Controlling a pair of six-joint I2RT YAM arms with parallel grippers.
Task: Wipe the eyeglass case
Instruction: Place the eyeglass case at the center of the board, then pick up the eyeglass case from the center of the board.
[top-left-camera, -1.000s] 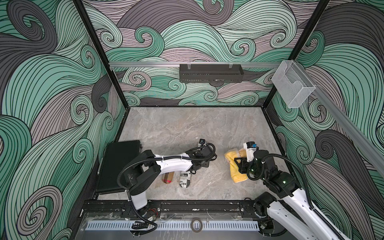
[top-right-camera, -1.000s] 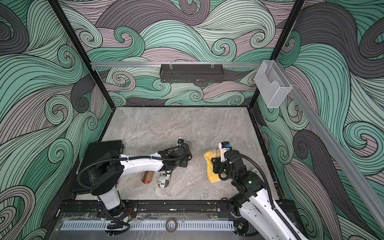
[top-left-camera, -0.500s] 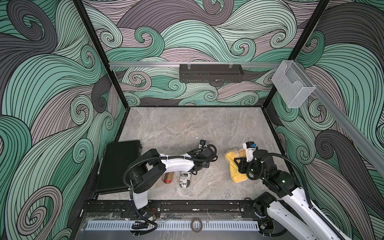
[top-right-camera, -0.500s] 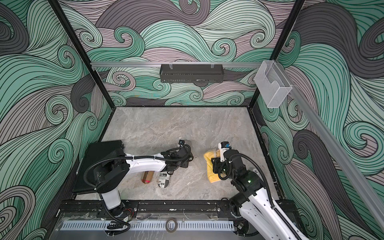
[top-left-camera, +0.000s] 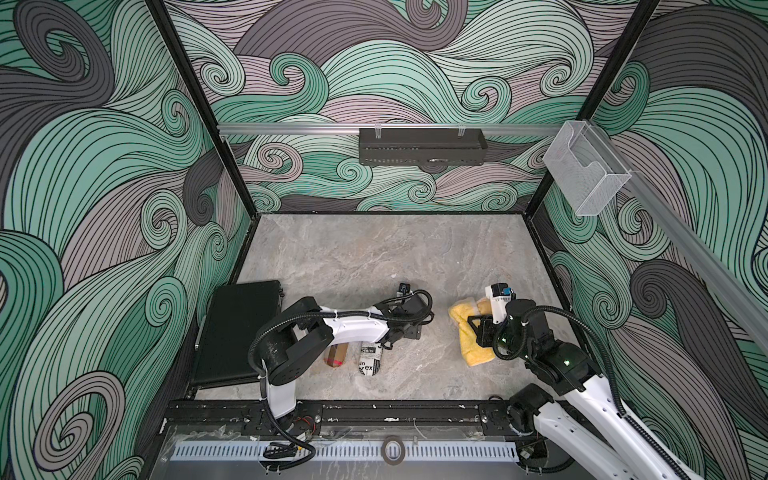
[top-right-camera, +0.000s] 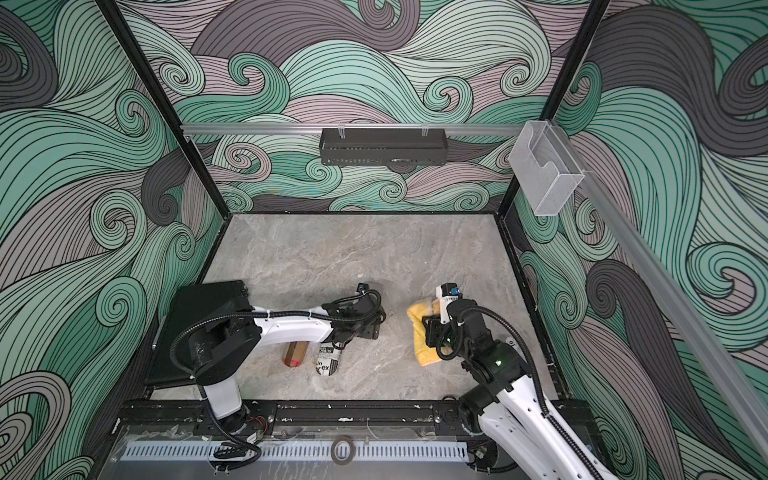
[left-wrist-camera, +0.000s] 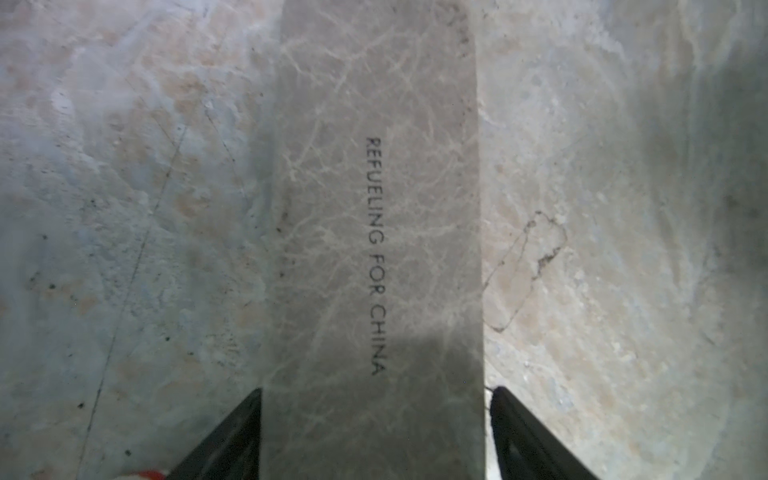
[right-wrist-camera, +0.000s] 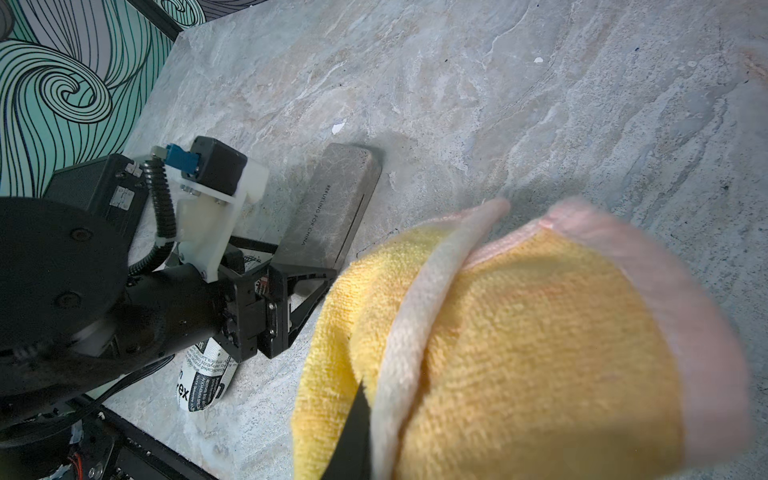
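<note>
Wipe not under way, by the look of it. The eyeglass case (right-wrist-camera: 332, 203) lies flat on the table (top-left-camera: 374, 257), lettered side up. My left gripper (right-wrist-camera: 303, 266) sits at its near end, jaws apart, one either side. A sliver of table shows beside one finger, so probably not gripping. My right gripper (top-left-camera: 478, 332) is clamped on the yellow cloth (right-wrist-camera: 519, 332), which is bunched up near the case but not touching it. Still to do, I judge: steady the case and bring the cloth onto it. Can't tell if any face is already wiped.

Surface is grey marble-look, scuffed and stained. A newsprint-patterned item (top-left-camera: 370, 361) and a brown item (top-left-camera: 336, 353) lie under my left arm. A flat black box (top-left-camera: 237, 332) sits by the side wall. Wave-print walls, with a black shelf (top-left-camera: 422, 145) and a clear holder (top-left-camera: 582, 170).
</note>
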